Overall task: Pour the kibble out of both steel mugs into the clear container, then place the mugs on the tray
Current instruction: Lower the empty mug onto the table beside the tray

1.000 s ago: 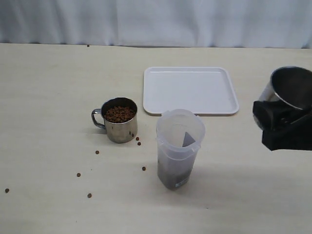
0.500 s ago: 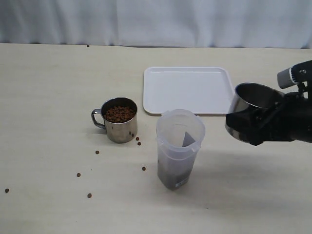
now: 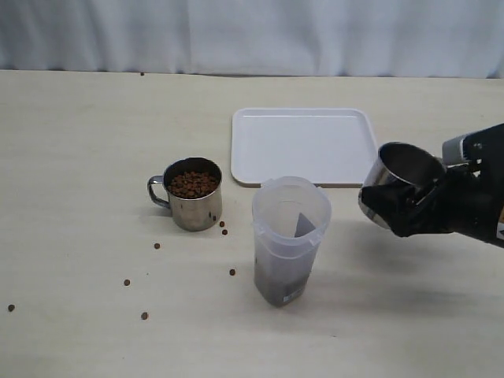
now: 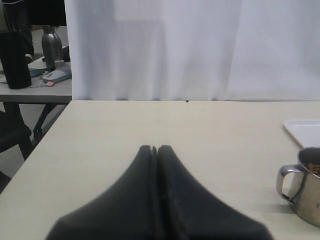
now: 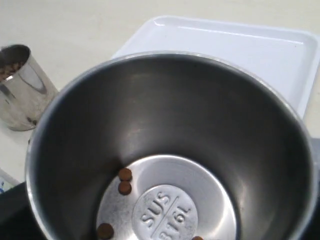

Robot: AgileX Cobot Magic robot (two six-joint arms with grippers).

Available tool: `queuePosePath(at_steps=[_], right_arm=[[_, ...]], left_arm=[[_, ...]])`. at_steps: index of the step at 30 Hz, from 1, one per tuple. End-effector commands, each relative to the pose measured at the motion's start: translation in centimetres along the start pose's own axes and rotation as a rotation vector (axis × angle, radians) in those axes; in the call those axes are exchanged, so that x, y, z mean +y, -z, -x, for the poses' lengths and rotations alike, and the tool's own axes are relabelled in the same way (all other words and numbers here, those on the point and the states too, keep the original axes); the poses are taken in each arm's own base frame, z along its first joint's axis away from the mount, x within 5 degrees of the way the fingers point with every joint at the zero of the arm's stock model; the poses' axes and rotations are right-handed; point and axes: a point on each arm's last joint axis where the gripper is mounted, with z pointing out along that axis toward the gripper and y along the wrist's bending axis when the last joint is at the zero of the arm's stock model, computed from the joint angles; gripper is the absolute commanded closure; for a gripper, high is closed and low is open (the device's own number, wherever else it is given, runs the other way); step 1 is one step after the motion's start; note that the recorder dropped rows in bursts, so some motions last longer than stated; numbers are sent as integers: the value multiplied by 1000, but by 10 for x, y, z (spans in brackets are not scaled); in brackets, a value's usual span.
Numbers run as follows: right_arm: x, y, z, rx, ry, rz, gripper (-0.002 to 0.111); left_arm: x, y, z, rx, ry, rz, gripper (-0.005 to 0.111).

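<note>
The held mug (image 3: 403, 175) hangs tilted off the table (image 3: 79, 142), by the near right corner of the tray (image 3: 305, 146) and right of the clear container (image 3: 289, 236). A few kibble pellets (image 5: 124, 181) lie on its bottom. The right gripper (image 3: 409, 209) clasps it, jaws spread wide. A dark layer, probably kibble, sits low in the container. The full mug (image 3: 191, 193) stands to its left, with loose pellets (image 3: 157, 246) nearby. The left gripper (image 4: 154, 150) is closed on nothing.

Pale table (image 3: 71, 157) has a white tray (image 3: 303, 150), one kibble-filled steel mug (image 3: 194, 211), the clear container (image 3: 288, 236) and stray kibble bits (image 3: 127, 282) on it.
</note>
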Motion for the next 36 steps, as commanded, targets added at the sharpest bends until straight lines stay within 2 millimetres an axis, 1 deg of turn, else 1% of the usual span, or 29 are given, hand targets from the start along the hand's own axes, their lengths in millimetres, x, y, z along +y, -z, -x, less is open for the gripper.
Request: queuePosePath(at_steps=[1, 4, 7, 10, 13, 15, 17, 18, 23, 26, 28, 33, 36], right_arm=[[-7, -15, -9, -51, 22, 24, 103], [-11, -26, -19, -39, 40, 45, 103], [-15, -38, -29, -2, 101, 69, 103], [-20, -47, -35, 15, 113, 84, 103], [-21, -52, -39, 30, 159, 110, 103], [-21, -53, -40, 31, 208, 120, 100], [-21, -53, -40, 30, 225, 120, 93], [-21, -53, -40, 30, 227, 120, 83], [-21, -53, -40, 30, 227, 120, 50], [-20, -52, -42, 36, 225, 126, 39], [-19, -52, -42, 36, 235, 129, 34], [-17, -50, -41, 34, 251, 146, 31], [-8, -39, -31, -43, 258, 158, 31]], left_arm=[[0, 0, 0, -11, 6, 0, 107], [0, 0, 0, -11, 6, 0, 107], [0, 0, 0, -11, 6, 0, 107], [0, 0, 0, -11, 6, 0, 107], [0, 0, 0, -11, 6, 0, 107], [0, 0, 0, -11, 6, 0, 107], [0, 0, 0, -11, 6, 0, 107], [0, 0, 0, -11, 6, 0, 107], [0, 0, 0, -11, 6, 0, 107], [0, 0, 0, -11, 6, 0, 107], [0, 0, 0, -11, 6, 0, 107], [0, 0, 0, -11, 6, 0, 107], [0, 0, 0, -11, 6, 0, 107]])
